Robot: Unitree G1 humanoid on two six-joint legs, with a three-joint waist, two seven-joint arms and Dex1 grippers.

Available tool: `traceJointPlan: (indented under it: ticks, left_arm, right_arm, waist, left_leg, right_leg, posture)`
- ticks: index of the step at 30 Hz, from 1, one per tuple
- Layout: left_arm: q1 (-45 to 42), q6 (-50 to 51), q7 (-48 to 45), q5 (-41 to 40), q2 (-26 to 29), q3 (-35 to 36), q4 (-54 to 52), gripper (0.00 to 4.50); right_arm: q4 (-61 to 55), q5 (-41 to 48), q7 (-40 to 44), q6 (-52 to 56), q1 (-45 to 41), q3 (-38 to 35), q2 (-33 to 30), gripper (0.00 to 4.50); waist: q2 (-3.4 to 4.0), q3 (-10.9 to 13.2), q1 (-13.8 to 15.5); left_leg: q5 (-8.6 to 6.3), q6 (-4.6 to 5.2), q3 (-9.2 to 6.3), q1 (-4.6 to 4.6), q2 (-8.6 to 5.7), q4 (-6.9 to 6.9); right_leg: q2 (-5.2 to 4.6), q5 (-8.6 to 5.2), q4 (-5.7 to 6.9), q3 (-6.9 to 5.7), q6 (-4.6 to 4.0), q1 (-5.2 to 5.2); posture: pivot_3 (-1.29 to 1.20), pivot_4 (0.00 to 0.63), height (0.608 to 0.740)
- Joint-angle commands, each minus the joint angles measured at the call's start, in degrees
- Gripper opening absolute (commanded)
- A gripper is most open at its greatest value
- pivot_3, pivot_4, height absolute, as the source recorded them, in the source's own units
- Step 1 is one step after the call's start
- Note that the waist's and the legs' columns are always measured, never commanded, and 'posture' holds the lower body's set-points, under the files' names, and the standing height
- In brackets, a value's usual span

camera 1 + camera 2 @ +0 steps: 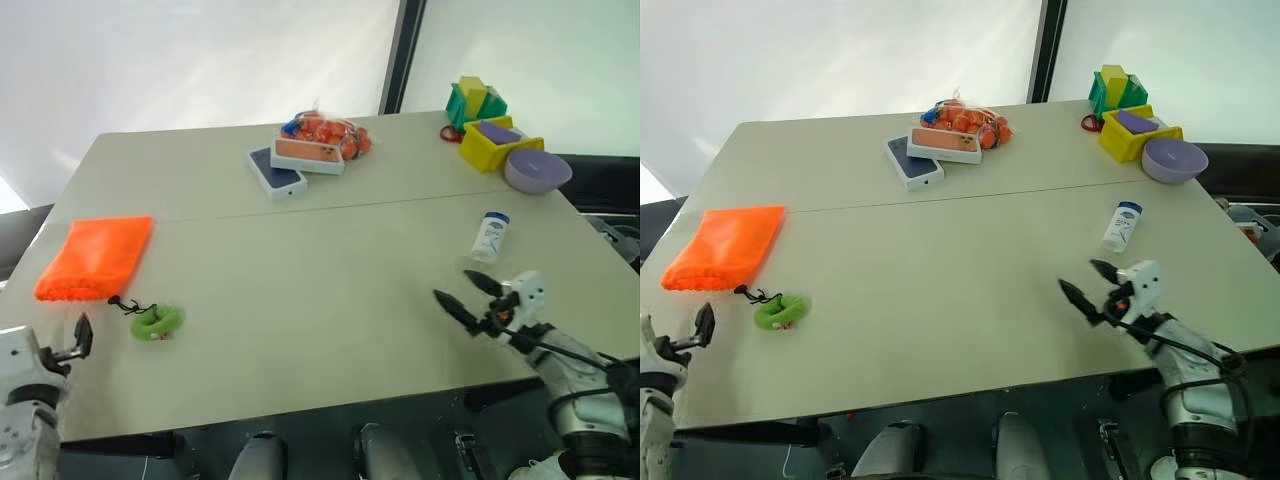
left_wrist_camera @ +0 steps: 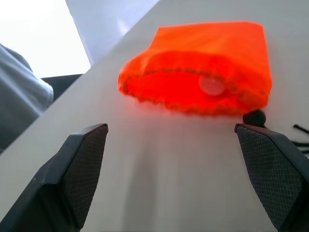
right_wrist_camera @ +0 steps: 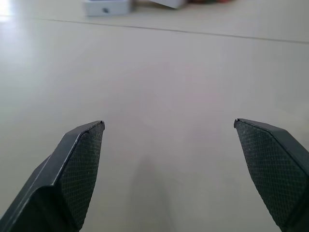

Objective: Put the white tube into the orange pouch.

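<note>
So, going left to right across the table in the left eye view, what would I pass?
Orange pouch → lime-green loop → phone boxes → white tube → lavender bowl.

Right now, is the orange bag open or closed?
Open. In the left wrist view the orange pouch gapes at its mouth, showing its inside, cord not pulled tight.

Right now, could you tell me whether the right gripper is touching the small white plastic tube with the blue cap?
Apart. In the left eye view, bare tabletop separates the open right gripper from the white tube.
</note>
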Motion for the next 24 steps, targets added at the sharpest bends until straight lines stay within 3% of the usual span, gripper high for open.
traceJointPlan:
  ticks: [1, 14, 24]
  left_arm:
    - [-0.1, -4.0, 1.3, 7.4, 3.9, -1.6, -0.3, 4.50]
    - [-4.5, -5.0, 3.1, 20.8, 15.9, -5.9, 10.2, 4.50]
    - [-11.7, -9.3, 3.1, 28.4, 24.7, -13.6, 23.5, 4.50]
  right_arm:
    - [-6.3, 1.4, -0.2, 2.0, -1.6, 2.5, 1.6, 4.45]
    - [-16.2, -0.2, -1.0, 6.6, -4.3, 14.0, 7.2, 4.45]
    - [-15.8, -0.8, -3.6, 6.6, -6.1, 15.6, 10.3, 4.45]
  waist:
    - [-0.01, 0.0, 0.0]
    - [-0.07, 0.0, -0.1]
    - [-0.07, 0.0, 0.1]
  left_leg:
    - [0.00, 0.00, 0.00, 0.00, 0.00, 0.00]
    - [0.00, 0.00, -0.03, -0.03, 0.00, -0.09]
    - [0.00, 0.00, -0.04, -0.06, 0.01, -0.12]
  right_leg:
    - [-0.01, 0.00, 0.00, 0.01, 0.00, 0.00]
    - [0.00, 0.02, 0.12, -0.03, 0.00, -0.17]
    - [-0.01, 0.01, 0.40, -0.04, 0.02, -0.35]
  posture:
    - [0.00, 0.150, 0.740]
    - [0.00, 0.150, 0.740]
    - [0.00, 0.150, 0.740]
